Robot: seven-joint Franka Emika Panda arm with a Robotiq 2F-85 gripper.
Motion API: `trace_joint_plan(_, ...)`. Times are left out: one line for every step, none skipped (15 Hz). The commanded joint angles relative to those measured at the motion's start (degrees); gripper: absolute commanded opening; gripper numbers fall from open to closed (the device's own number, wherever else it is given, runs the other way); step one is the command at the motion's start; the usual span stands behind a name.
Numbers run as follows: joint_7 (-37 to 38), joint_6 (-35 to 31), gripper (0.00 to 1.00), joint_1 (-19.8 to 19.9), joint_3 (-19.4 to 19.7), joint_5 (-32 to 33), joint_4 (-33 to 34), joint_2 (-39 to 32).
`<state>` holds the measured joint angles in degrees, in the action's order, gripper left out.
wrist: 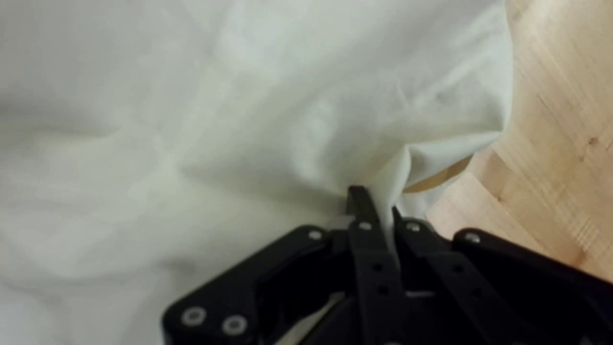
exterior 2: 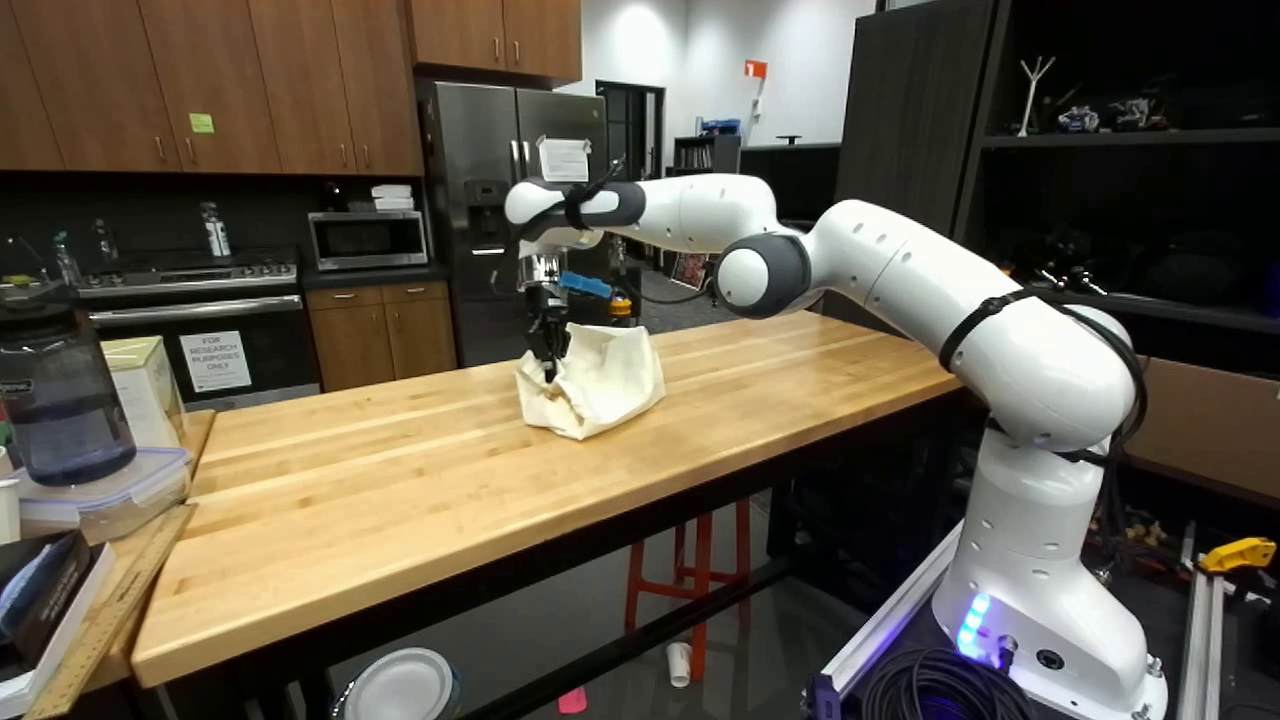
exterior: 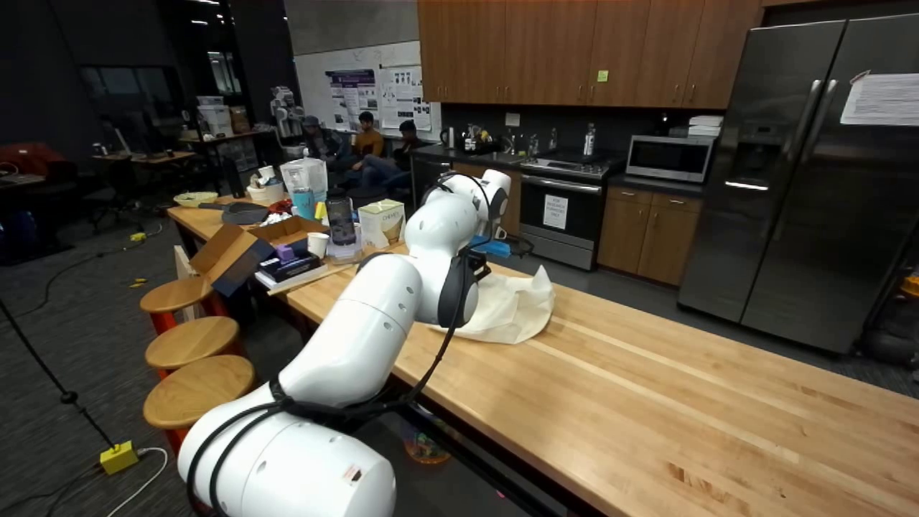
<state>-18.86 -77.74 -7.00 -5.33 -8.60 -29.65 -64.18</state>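
The gripper (wrist: 378, 205) clenches a fold of cream cloth (wrist: 230, 158), likely light and limp, best held by raised creases.

I see a robot arm (exterior 2: 905, 265), shiny white and round like fat pipes, with little dents (exterior: 262, 467) and dark grey rings (exterior 2: 790, 272), and its white base (exterior 2: 1045, 580) has a row of glowing blue lights (exterior 2: 972, 626). Above the base, black straps (exterior 2: 975, 322) and black cables (exterior: 337, 412) wrap around the arm, and a tiny sticker (exterior: 352, 474) sits there too. At the end farthest from the base there's a silver ring (exterior 2: 540, 270), a bright blue piece (exterior 2: 585, 285), and a black gripper (wrist: 377, 201) with shiny round screws (wrist: 234, 325).
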Motion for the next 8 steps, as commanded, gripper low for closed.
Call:
trace_joint_plan(3.56, 5.07, 0.01, 1.30, 1.57, 0.65, -0.58, 0.51)
trace_joint_plan(5.06, 6.31, 0.01, 1.96, 2.03, 0.43, -0.77, 0.16)
trace_joint_plan(6.28, 7.30, 0.01, 2.76, 2.31, -0.01, -0.93, -0.31)
trace_joint_plan(7.39, 8.11, 0.01, 3.58, 2.46, -0.40, -1.09, -0.62)
trace_joint_plan(8.31, 8.65, 0.01, 4.41, 2.52, -0.75, -1.22, -0.79)
trace_joint_plan(9.14, 8.83, 0.01, 5.43, 2.30, -1.28, -1.33, -1.00)
trace_joint_plan(10.01, 8.80, 0.01, 6.36, 2.15, -1.73, -1.34, -1.14)
trace_joint_plan(10.74, 8.66, 0.01, 7.17, 2.07, -2.09, -1.30, -1.17)
